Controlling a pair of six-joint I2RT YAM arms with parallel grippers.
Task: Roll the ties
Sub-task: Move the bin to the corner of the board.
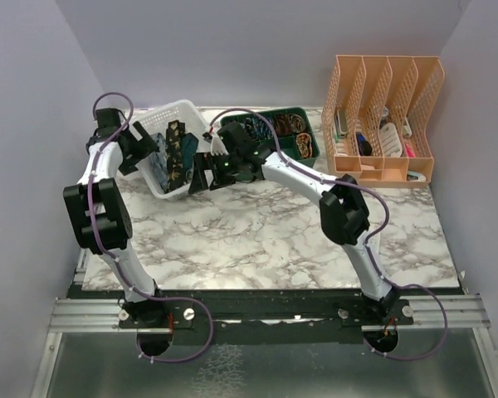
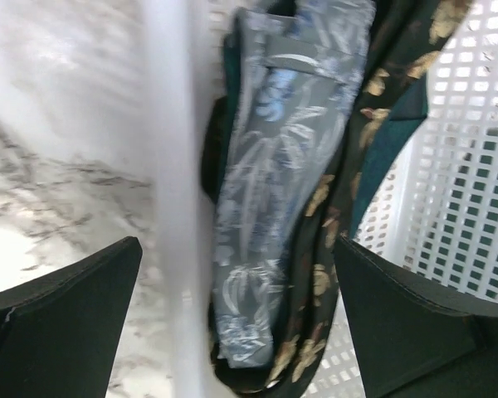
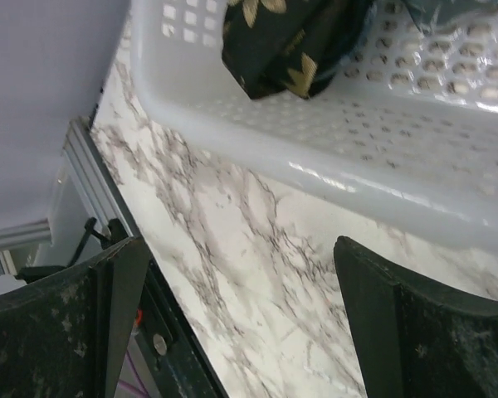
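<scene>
The ties lie in the basket between the left gripper and right gripper, both released.

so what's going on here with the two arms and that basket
These ties aren't rolled yet: they lie loose in the white basket. The left gripper is open astride the basket's rim, by the blue-grey tie; the right gripper is open just outside its wall. Neither holds anything.

Left arm and right arm reach forward, both sets of jaws wide apart
</scene>
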